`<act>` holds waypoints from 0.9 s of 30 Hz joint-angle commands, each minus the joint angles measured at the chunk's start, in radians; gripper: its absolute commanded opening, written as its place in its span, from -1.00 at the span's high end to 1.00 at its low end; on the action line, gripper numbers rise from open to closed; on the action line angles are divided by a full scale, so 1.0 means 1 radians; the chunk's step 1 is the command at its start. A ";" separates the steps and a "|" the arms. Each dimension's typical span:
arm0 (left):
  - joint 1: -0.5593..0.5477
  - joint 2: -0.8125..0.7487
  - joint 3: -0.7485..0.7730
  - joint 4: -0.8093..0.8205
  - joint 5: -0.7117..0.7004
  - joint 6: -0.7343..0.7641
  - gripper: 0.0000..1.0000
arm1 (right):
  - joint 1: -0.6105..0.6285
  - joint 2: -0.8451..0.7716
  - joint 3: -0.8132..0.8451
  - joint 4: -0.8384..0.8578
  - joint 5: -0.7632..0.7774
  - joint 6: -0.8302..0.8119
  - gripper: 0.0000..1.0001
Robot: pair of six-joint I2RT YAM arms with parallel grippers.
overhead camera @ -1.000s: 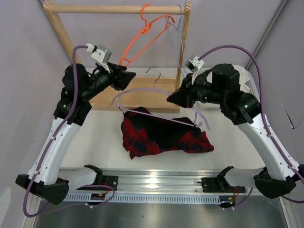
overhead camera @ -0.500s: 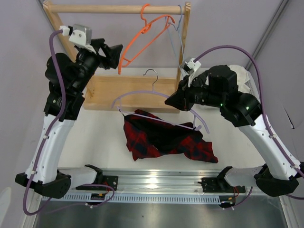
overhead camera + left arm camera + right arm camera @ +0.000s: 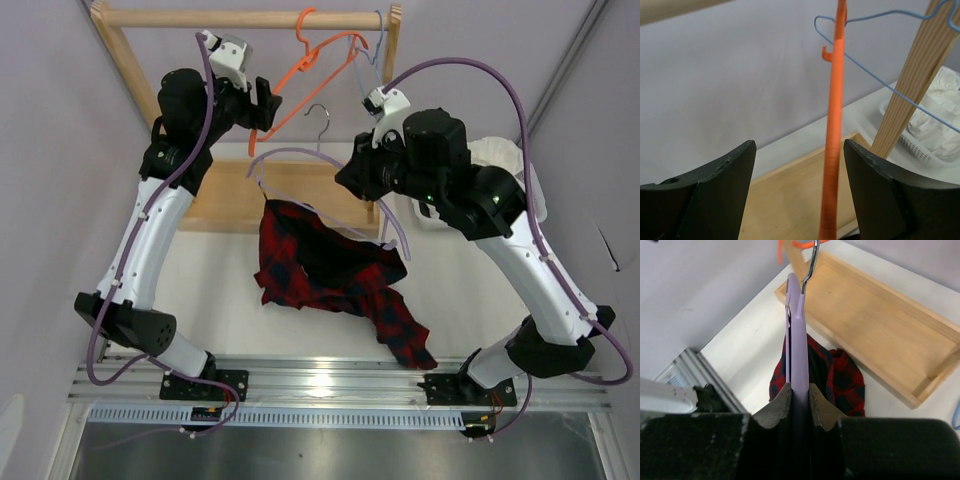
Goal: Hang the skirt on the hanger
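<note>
Skirt (image 3: pixel 320 265) status: judged on the hanger, unevenly.

- Right gripper (image 3: pixel 800 390): clenched on the lavender hanger (image 3: pixel 799 330), a thin smooth frame with a metal hook, held in the air.
- Skirt: soft, rumpled red-black plaid hung by its loops from the hanger's two ends, with one end trailing low toward the table.
- Left gripper (image 3: pixel 799 145): parted and empty, astride the orange hanger (image 3: pixel 835 125). No contact visible.

Left to do, probably: hang the hanger with the skirt on the rack.

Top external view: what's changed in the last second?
The right gripper carried the hanger up toward the rack, lifting the skirt with it. The left gripper swung up to face the orange hanger, jaws open. Unchanged: right jaws shut on the hanger, skirt hanging from it.
</note>
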State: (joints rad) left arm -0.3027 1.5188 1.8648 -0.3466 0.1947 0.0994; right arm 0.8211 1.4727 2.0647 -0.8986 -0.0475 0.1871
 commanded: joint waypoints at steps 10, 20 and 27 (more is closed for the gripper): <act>0.031 0.035 0.062 0.052 0.117 -0.026 -0.47 | 0.027 0.161 0.305 0.052 0.342 0.008 1.00; 0.031 0.044 0.042 0.070 0.107 -0.049 -0.22 | 0.044 0.239 0.379 0.208 0.465 -0.142 1.00; 0.031 0.055 0.037 0.077 0.111 -0.059 0.30 | 0.044 0.288 0.413 0.263 0.540 -0.225 1.00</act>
State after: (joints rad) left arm -0.2779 1.5738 1.8866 -0.3122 0.2958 0.0502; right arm 0.8646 1.7695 2.4039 -0.8455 0.4015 0.0288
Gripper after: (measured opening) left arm 0.386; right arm 0.174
